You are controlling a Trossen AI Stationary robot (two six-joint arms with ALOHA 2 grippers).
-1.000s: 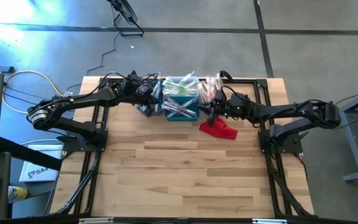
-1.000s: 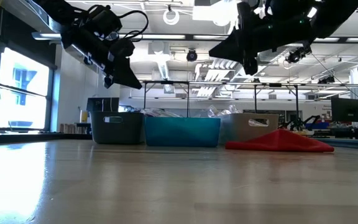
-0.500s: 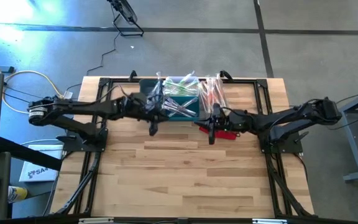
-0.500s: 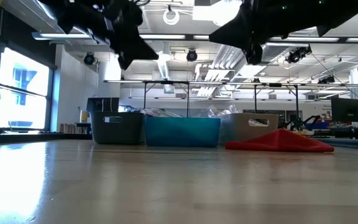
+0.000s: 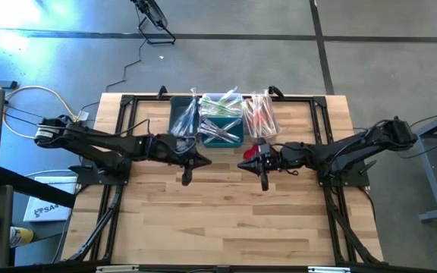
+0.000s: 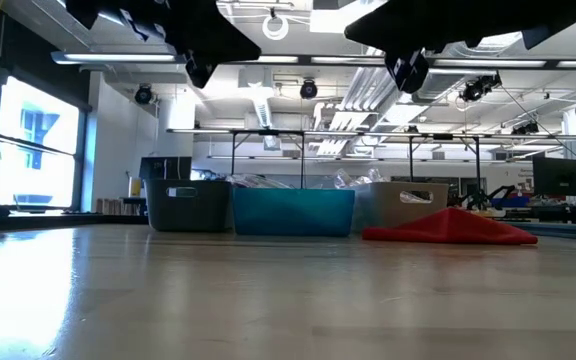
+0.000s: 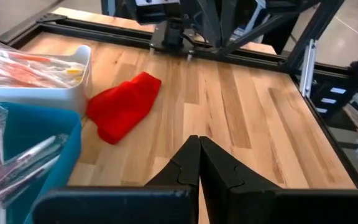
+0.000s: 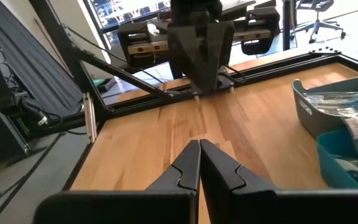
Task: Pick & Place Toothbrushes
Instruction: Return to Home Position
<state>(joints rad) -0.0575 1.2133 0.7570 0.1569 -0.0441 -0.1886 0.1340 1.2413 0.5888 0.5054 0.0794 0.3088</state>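
Wood table [image 5: 226,220] | left gripper [image 5: 186,177], right gripper [image 5: 264,182] both pinched closed, empty | red cloth [image 7: 123,106] below, just behind right jaws | I fear a low arm snagging it.

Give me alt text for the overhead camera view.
Two dark arms reach inward over a wooden table, left end effector and right end effector shut, facing each other. Behind them, four bins hold wrapped toothbrushes; a red cloth lies beneath the right one.

Table [image 5: 226,220]: pale wood planks, smooth, faint sheen.
Cloth [image 7: 124,106]: red fabric, matt.
Bins [image 6: 293,212]: smooth plastic.
Toothbrushes [image 7: 23,65]: clear glossy wrappers.
Frame [image 7: 92,27]: black matt metal.
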